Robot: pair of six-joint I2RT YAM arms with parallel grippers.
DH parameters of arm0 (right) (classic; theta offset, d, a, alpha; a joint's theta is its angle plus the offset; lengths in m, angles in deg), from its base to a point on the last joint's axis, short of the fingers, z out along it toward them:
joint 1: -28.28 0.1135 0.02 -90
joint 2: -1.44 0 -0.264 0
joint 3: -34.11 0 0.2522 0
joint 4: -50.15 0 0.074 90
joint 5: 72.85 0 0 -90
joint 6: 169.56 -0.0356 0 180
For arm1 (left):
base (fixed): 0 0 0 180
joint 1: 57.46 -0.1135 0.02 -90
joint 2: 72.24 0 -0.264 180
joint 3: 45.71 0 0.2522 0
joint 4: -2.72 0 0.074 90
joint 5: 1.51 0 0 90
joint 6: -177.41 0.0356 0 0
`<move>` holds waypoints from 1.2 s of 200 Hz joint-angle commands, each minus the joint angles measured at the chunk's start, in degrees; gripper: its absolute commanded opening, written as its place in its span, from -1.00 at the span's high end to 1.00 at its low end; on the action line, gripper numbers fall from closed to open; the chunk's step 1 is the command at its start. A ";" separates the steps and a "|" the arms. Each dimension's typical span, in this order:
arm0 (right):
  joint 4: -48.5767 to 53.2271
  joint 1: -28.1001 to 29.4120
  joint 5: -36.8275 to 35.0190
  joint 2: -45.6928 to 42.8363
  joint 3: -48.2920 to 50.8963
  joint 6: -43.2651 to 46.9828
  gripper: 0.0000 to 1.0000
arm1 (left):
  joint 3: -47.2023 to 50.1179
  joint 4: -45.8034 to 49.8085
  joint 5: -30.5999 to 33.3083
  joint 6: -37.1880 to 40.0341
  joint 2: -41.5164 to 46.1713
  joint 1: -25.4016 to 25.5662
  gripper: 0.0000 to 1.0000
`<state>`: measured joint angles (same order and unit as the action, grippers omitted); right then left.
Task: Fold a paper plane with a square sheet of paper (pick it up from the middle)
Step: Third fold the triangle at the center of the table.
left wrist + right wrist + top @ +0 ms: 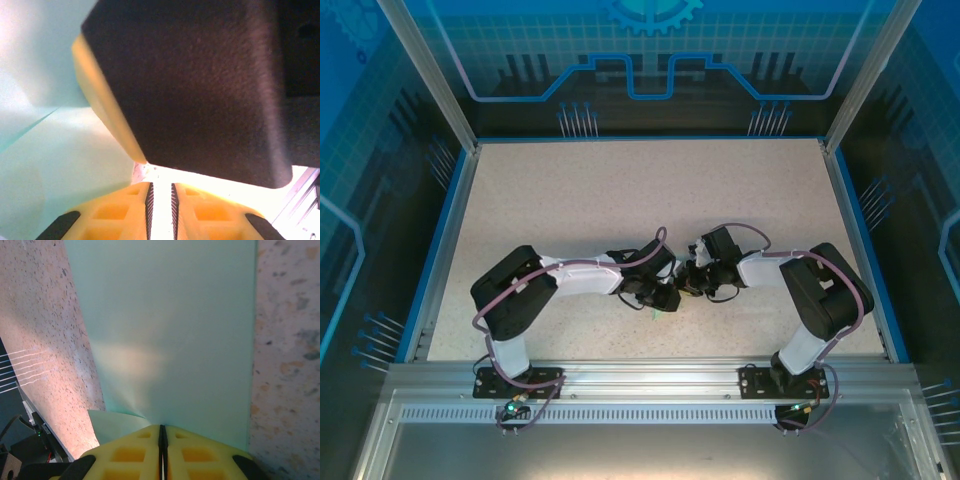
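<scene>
1. Jaws of the right gripper [161, 431] are pressed together, with a hairline between the yellow fingers. They pinch the near end of the thin, pale mint-green sheet of paper [170, 340]. It runs away from the fingertips as a long smooth band over the speckled beige table top [287, 365].
2. On the left gripper [161, 195], the ribbed yellow fingers stand a narrow slit apart. Glare fills the slit, so I cannot tell whether paper is caught there. The sheet spreads to their left and carries one faint crease line.
3. Seen from above, both grippers meet near the front middle of the table, almost touching, with a sliver of green peeping out beneath them.
4. Collision is the first risk. A big black-padded yellow finger [200, 85], apparently the right gripper's, looms just in front of the left wrist camera. Any sideways move could knock the two together.
5. Tearing is the second risk. If both grippers do hold this thin paper, pulling apart or twisting against each other would likely rip it.
6. A crooked fold is the third risk. A small loose flap [115, 422] curls beside the right fingers, and pressing down without squaring the edges could set a skewed crease. A light pinch may also let the sheet slip.
7. As for containers, I judge that none belongs to this step, since the sheet sits over the table top itself.
</scene>
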<state>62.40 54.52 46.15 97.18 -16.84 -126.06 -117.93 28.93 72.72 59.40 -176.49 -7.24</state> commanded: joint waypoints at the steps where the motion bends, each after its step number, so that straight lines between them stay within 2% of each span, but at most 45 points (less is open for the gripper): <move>1: 3.87 -0.26 -4.74 2.96 1.01 0.48 0.76 | 0.37 1.70 0.37 1.88 -0.78 0.41 0.57; 81: 4.50 -0.58 -4.89 3.39 0.89 0.73 0.76 | 2.12 3.44 3.44 4.36 -1.30 0.40 0.63; 240: 6.88 -1.10 -5.88 3.31 0.10 1.86 0.75 | 11.27 2.37 -1.44 0.29 3.33 0.41 0.61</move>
<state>63.88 54.38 46.17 97.46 -17.62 -125.58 -110.24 23.20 74.03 61.39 -173.34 -7.24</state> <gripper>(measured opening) 0.122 0.189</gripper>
